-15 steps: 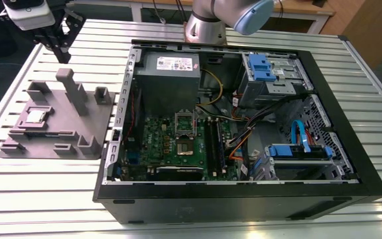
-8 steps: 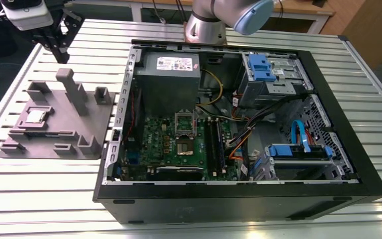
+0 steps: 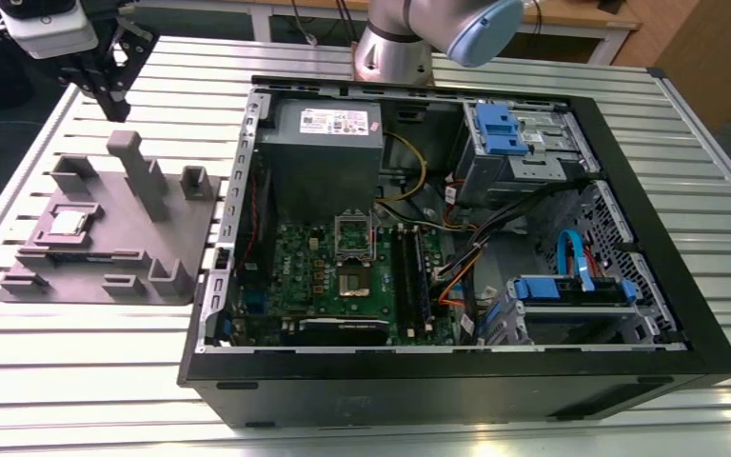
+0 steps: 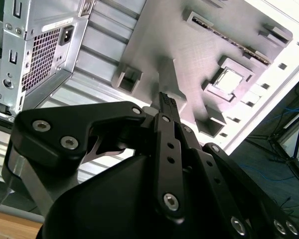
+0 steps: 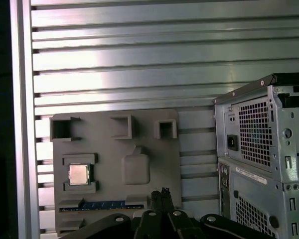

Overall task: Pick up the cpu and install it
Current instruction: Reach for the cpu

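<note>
- The gripper (image 3: 119, 109) is seen in the upper left of the exterior view, hanging over the slatted metal table (image 3: 87, 381) beyond the far edge of a grey holder plate (image 3: 106, 249).
- Its fingers are pressed together at the tips, and nothing is pinched between them. The same closed tips of the gripper (image 4: 165, 99) are shown in the second wrist view, and of the gripper (image 5: 163, 192) in the first wrist view.
- The cpu (image 3: 68, 224) is seated flat in a square recess on the holder plate, at the exterior view's left, well apart from the gripper.
- The cpu (image 5: 78, 174) is seen from above in the first wrist view, its metal top framed by the recess walls. In the second wrist view the cpu (image 4: 230, 81) is seen beyond the fingertips.
- A tall grey post (image 3: 137, 176) and several low blocks are set on the plate. The post stands between the gripper and the near half of the plate.
- An open computer case (image 3: 467, 390) is laid on its side just beside the plate, filling the centre and right of the exterior view.
- A green motherboard (image 3: 308, 276) is mounted in the lower left of the case, with a square socket (image 3: 354, 234) near its middle.
- A grey power supply box (image 3: 325, 129) is fitted in the upper left of the case.
- The arm's base (image 3: 398, 48) is placed at the top centre, behind the case.
</note>
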Controlling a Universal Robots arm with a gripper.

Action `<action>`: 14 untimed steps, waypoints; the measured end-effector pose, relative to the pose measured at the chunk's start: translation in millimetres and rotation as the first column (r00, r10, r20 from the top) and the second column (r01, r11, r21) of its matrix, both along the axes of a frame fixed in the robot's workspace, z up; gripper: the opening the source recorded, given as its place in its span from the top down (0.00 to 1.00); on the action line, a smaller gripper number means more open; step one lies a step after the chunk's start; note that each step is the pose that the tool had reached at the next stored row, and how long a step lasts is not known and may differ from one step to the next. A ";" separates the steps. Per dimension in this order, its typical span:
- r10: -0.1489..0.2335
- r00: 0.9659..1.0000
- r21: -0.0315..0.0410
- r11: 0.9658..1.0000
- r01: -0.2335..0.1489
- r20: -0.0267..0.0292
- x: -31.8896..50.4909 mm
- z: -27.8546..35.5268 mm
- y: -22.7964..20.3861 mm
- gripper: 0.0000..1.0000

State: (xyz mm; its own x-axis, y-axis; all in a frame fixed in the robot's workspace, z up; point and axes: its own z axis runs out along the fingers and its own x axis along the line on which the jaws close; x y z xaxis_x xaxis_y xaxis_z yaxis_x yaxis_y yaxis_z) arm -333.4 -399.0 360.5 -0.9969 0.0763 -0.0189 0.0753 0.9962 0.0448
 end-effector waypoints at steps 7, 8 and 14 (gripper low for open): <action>0.000 1.000 0.000 1.000 0.000 0.000 -2.2 -0.3 0.0 0.89; 0.000 1.000 0.000 1.000 0.000 0.000 -2.5 -0.3 0.0 0.89; 0.000 1.000 0.000 1.000 0.000 0.000 -4.5 -0.5 0.0 0.89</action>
